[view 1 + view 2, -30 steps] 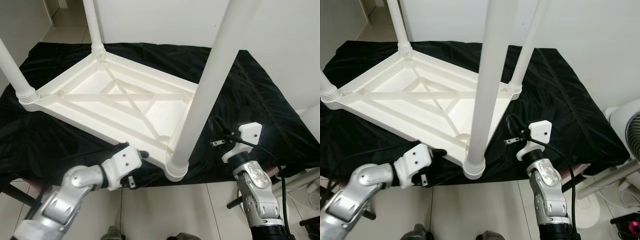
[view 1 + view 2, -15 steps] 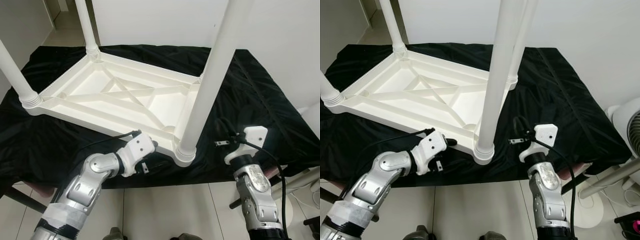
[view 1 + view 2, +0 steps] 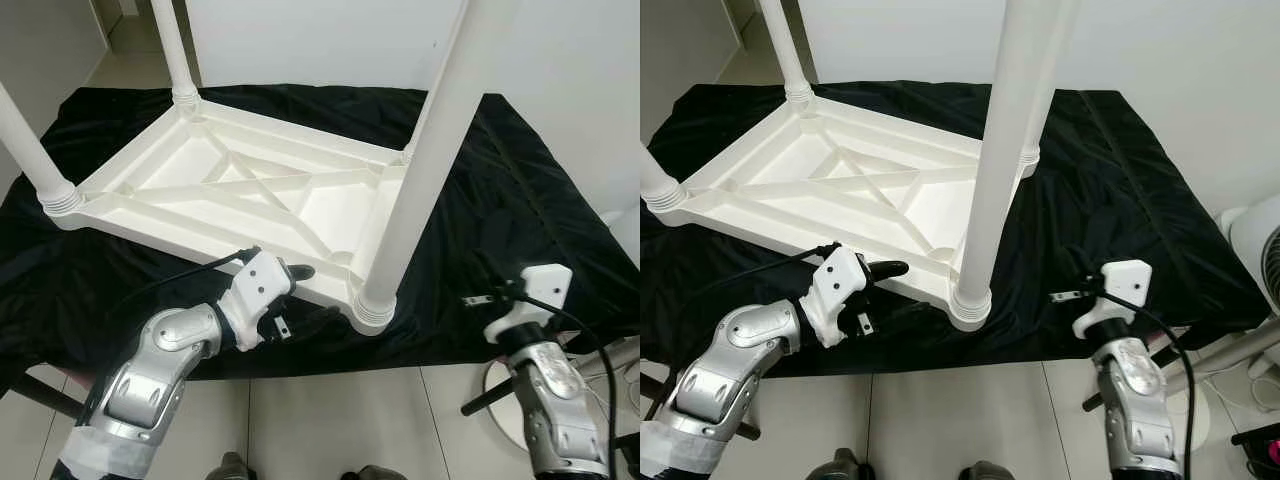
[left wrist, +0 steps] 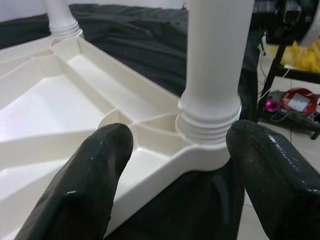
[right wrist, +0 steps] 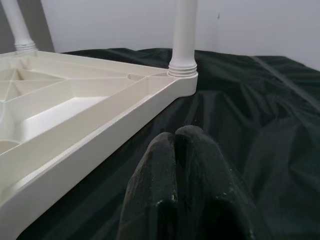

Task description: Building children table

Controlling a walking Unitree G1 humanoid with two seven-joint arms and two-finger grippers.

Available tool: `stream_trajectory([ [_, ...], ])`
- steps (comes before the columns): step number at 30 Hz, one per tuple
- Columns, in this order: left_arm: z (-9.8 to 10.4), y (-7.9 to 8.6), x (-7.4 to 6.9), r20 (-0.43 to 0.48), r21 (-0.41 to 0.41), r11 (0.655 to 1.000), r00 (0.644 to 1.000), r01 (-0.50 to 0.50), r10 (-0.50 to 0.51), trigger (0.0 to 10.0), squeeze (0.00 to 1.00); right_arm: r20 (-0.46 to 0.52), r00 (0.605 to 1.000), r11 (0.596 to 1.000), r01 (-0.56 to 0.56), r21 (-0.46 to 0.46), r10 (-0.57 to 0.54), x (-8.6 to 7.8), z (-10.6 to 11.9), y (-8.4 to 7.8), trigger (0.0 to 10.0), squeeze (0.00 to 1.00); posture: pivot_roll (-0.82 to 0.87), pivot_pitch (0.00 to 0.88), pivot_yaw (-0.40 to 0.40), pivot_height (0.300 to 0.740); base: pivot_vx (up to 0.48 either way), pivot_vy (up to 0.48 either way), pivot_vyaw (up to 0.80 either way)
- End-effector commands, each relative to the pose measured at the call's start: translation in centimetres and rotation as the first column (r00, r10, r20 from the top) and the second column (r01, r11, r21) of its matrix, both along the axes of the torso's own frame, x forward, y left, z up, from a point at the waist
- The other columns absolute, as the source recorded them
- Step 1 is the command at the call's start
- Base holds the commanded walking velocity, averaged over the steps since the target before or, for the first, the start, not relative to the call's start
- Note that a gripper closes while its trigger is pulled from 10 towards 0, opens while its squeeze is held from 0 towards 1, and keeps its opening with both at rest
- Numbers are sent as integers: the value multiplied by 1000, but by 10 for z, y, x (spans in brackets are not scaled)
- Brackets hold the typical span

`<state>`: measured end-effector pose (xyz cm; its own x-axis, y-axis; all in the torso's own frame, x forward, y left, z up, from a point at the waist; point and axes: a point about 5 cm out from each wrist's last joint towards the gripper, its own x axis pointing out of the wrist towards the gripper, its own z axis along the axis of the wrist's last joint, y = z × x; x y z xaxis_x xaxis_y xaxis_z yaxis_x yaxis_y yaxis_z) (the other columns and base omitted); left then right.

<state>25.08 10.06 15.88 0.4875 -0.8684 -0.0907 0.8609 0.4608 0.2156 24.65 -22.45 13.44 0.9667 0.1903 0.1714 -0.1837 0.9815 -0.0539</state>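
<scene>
Upturned white table (image 3: pixel 250 190) on black cloth (image 3: pixel 520 200) | left tool (image 4: pixel 175 165) spread, short of 6 o'clock leg (image 3: pixel 420 180): reach in, close squarely on collar | right tool (image 5: pixel 182 170) pressed together, 4 o'clock, idle.

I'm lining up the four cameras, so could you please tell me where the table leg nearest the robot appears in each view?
Left eye view: nearest leg rises right of centre, its collar by the near corner.
Right eye view: centre.
Left wrist view: upper middle, between the left gripper fingers, which stand apart.
Right wrist view: I cannot tell.
Shared landmark: the upturned white tabletop on the black cloth.
</scene>
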Motion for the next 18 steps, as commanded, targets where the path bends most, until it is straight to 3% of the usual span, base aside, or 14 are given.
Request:
stream_trajectory([
  [1, 2, 3, 0, 1, 3, 1000, 1000, -29, 29, 10000, 0, -21, 1000, 1000, -5, 2, 5, -3, -2, -4, 10000, 0, -75, 69, 5, 740, 0, 0, 0],
  [3, 3, 5, 1, 1, 3, 999, 999, -42, 42, 10000, 0, -37, 999, 999, -34, -1, 34, -6, -3, -7, 10000, 0, -75, 69, 5, 740, 0, 0, 0],
  [4, 5, 8, 2, 1, 1, 999, 999, -51, 51, 10000, 0, -61, 995, 997, -83, -4, 82, -11, -4, -7, 10000, 1000, -77, 73, 2, 740, 0, 0, 0],
  [6, 8, 12, 3, 7, 3, 998, 998, -66, 66, 10000, 0, -101, 978, 983, -184, -13, 182, -17, -5, -5, 10000, 1000, -79, 73, 1, 740, 0, 0, 0],
  [11, 9, 14, 3, 3, 5, 997, 997, -75, 75, 10000, 0, -130, 958, 965, -260, -28, 255, -20, -6, -2, 10000, 1000, -81, 68, 4, 740, 0, 0, 0],
  [14, 10, 16, 3, 1, 10, 997, 997, -76, 76, 10000, 0, -165, 915, 922, -383, -60, 369, -23, -2, 5, 10000, 1000, -81, 58, 4, 740, 0, 0, 0],
  [18, 11, 16, 4, 5, 14, 997, 997, -75, 74, 10000, 0, -174, 903, 911, -408, -65, 392, -23, -1, 6, 10000, 1000, -80, 48, 5, 740, 0, 0, 0],
])
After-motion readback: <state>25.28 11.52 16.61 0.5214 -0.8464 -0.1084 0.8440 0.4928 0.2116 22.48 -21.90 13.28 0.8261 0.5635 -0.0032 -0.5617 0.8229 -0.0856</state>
